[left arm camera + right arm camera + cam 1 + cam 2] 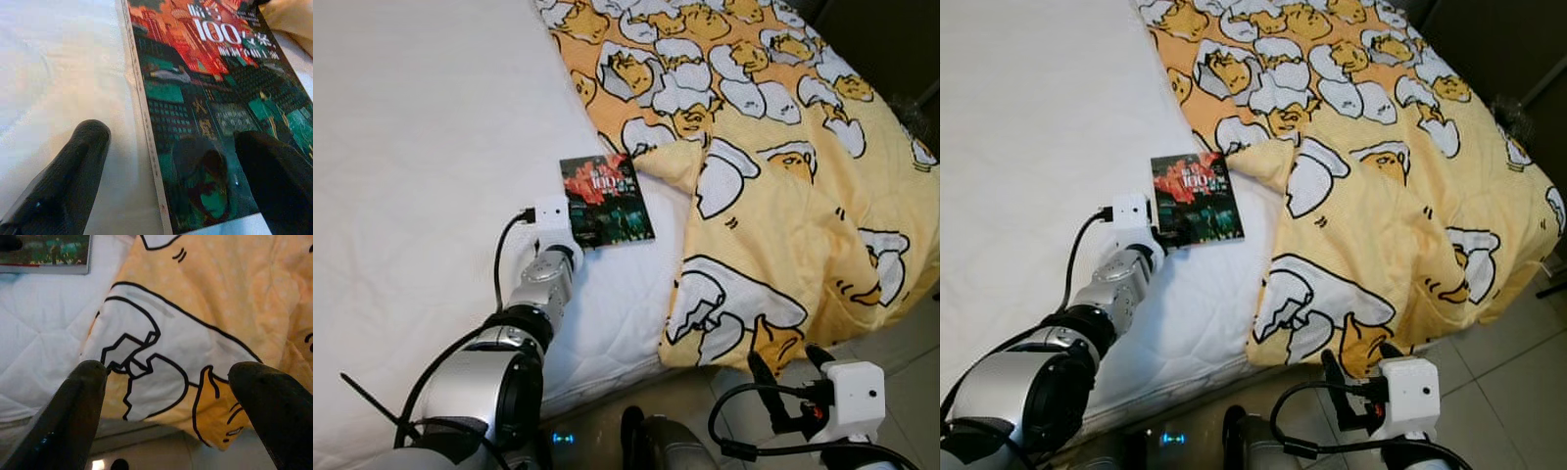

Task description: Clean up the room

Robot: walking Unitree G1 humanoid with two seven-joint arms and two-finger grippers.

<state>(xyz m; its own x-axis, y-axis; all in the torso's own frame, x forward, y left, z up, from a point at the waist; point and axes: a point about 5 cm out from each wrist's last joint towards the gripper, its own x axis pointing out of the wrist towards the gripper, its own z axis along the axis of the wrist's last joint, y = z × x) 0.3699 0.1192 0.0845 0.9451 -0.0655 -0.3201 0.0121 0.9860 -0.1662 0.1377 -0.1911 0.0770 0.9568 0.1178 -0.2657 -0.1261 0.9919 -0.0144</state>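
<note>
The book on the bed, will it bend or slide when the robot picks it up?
The book looks like a thin paperback, so it would probably flex a little if lifted by one edge. Its cover looks glossy, so it may slip between the left hand's open fingers. Lying flat on the soft white mattress, it may sink rather than slide when pushed.

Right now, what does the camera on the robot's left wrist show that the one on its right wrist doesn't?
The left wrist view shows the book's cover close up: a red and green city scene with a large "100", and the left gripper open, one finger on the white mattress, the other over the cover. The right wrist view shows the yellow cartoon-print blanket hanging over the bed's edge, floor below, framed by the open right gripper. Both share the mattress and the book, which in the right wrist view is only a sliver.
</note>
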